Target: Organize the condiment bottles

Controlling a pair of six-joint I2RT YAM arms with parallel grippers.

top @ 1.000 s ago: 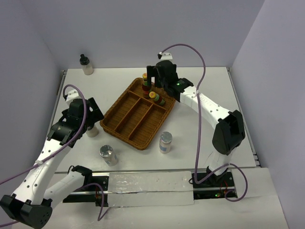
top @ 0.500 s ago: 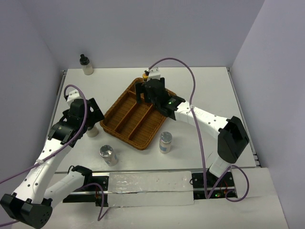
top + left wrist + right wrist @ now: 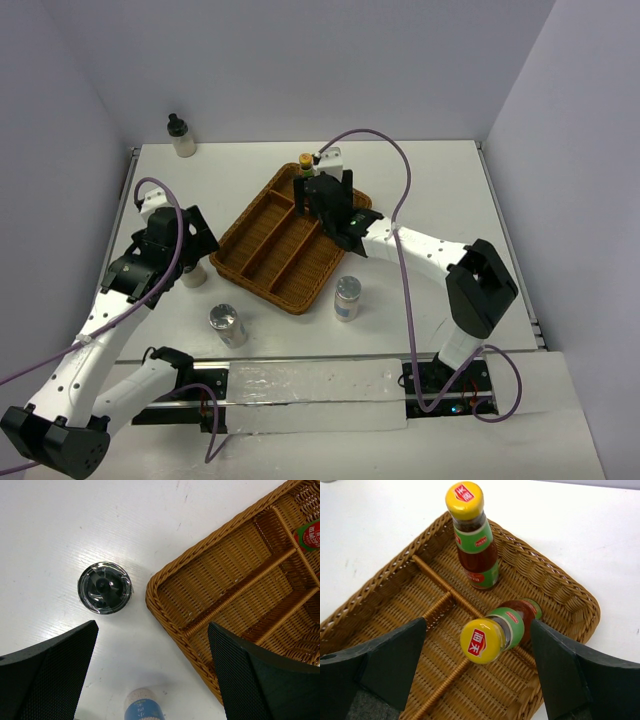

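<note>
While the right gripper hangs over the far end of the wicker tray, its fingers stand apart with the nearer red bottle between them, a gap showing on each side; that bottle leans over. Just beyond it the upright red bottle stands in the tray's far corner, close enough to crowd the fingers; the two bottles' bases are in the same end compartment. From above, the right arm hides the nearer red bottle entirely.

The left gripper hovers wide apart and holds nothing; below it the near cream bottle stands on the white table, just beside the tray's left corner but not touching it. The far cream bottle stands alone at the table's back left corner, well apart from everything. The left shaker and right shaker stand on the table near the tray's front edge.

Count: two red bottles, both in the tray; two cream bottles and two shakers, all outside it; one tray with three long slots.
</note>
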